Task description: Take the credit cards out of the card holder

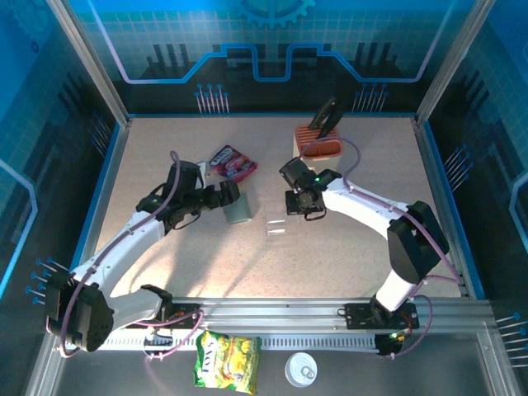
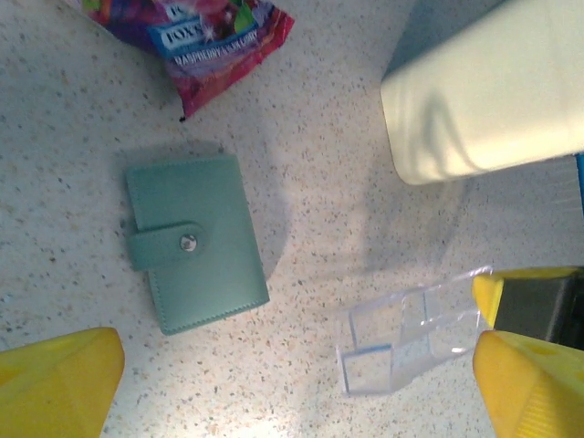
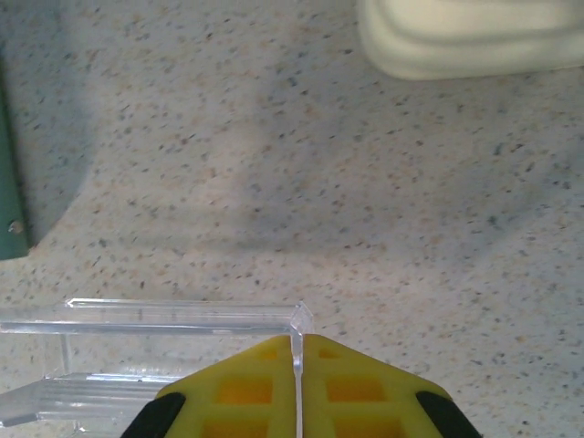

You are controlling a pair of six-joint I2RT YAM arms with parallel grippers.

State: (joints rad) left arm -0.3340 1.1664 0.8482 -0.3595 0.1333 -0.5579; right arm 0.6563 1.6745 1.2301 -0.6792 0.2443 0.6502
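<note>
Below left gripper (image 2: 294, 365) — jaws apart — card holder (image 2: 196, 242), closed; right gripper (image 3: 297, 345) pinches clear box (image 3: 137, 316).

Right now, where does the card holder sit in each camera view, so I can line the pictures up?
Top external: the card holder lies left of centre, by the left arm's tip.
Left wrist: the card holder lies left of centre, closed, strap snapped.
Right wrist: the card holder is a green sliver at the left edge.
Shared landmark: the clear plastic box, right of the holder and lower in each picture.
</note>
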